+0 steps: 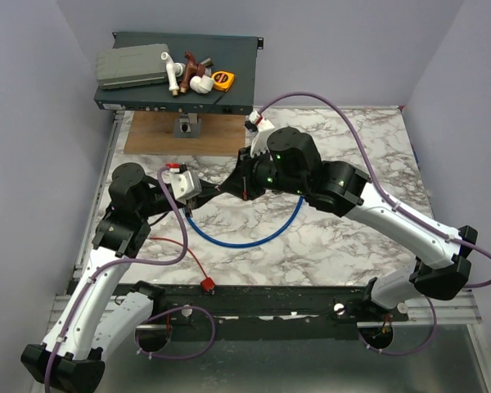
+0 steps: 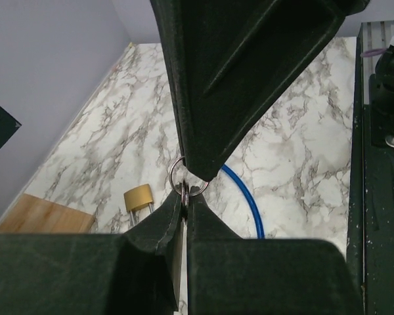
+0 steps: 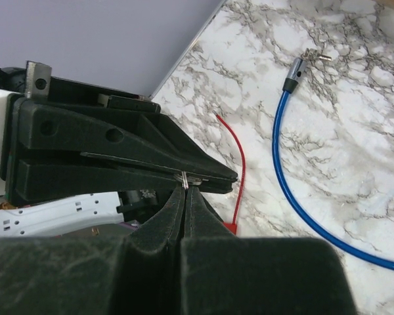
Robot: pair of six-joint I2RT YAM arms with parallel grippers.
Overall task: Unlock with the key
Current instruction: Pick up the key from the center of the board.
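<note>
Currently | left gripper [image 2: 186, 198] and right gripper [image 3: 185, 191] both clamped on a small metal ring [image 2: 176, 174], held above the table [image 1: 352, 237] | red-tagged cord [image 1: 205, 284] lies unheld at the near edge | brass padlock [image 2: 139, 197] untouched | unlocking seems barely begun

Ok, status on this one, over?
Left gripper and right gripper both shut, tips meeting on the key ring. Red cord lies slack. Padlock lies apart, nothing blocking.
</note>
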